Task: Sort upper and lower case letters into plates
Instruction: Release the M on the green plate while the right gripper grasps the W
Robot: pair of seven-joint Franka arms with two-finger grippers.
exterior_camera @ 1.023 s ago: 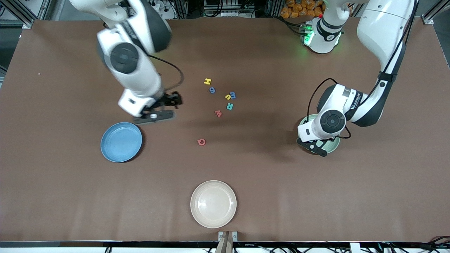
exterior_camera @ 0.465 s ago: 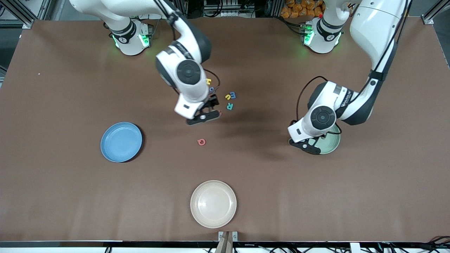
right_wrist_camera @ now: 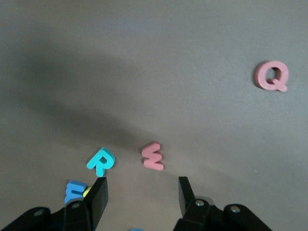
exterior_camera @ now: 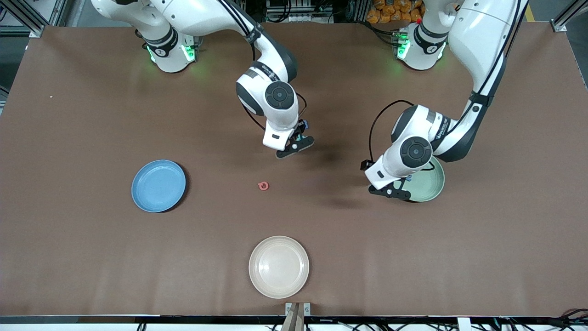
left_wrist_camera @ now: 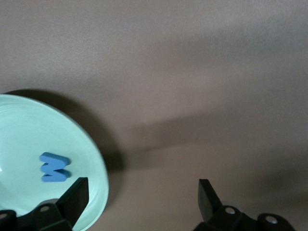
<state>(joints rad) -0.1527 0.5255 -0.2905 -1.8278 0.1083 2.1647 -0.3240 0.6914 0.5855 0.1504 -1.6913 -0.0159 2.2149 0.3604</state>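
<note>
So far just one blue letter (left_wrist_camera: 54, 167) sits in the mint plate (exterior_camera: 432, 186) under the released left tool (left_wrist_camera: 139, 192); right tool (right_wrist_camera: 140, 192), part-open and empty, over W (right_wrist_camera: 153, 156) and R (right_wrist_camera: 100, 161), Q (exterior_camera: 263, 185) apart, blue plate (exterior_camera: 158, 185) bare

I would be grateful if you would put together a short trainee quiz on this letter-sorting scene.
1. True or false: a small blue toy letter lies in the pale mint green round plate.
2. Which toy letter lies by itself, nearer to the front camera than the small pink W? A) pink Q B) yellow H C) teal R
3. Fill in: the left pincer hangs over the mint plate's rim with its jaws ___.

Key: 1 true; 2 A; 3 open.
</note>
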